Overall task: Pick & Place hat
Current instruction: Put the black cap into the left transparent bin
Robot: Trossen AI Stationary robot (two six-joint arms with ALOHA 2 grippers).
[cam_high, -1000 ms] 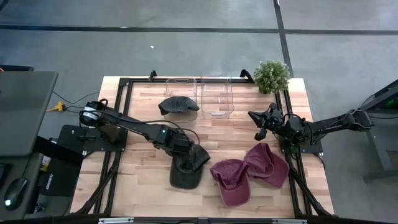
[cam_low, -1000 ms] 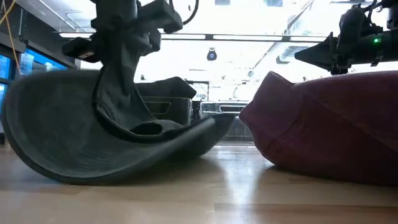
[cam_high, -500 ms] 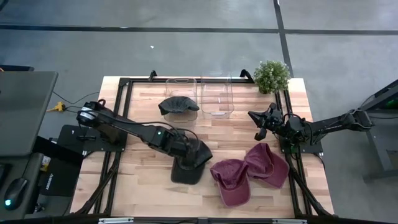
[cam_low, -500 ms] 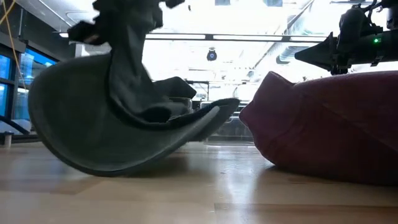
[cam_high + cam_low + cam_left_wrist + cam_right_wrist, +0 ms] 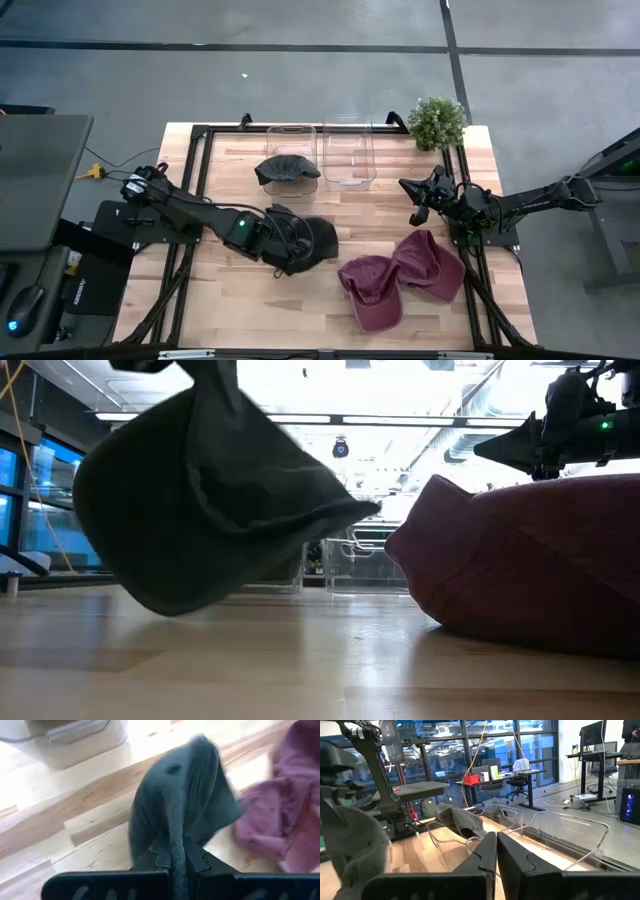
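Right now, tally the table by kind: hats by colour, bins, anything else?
Dark grey hats: 2, one in the left tool, one in a bin
Maroon hats: 2
Clear bins: 2
Potted plant: 1
Total: 7

Bright overhead light; low view backlit; left wrist view blurred.

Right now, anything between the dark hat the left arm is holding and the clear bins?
Nothing visible. The left gripper holds the dark hat off the table; bare wood lies between it and the clear bins. The left bin already has another dark hat draped over it.
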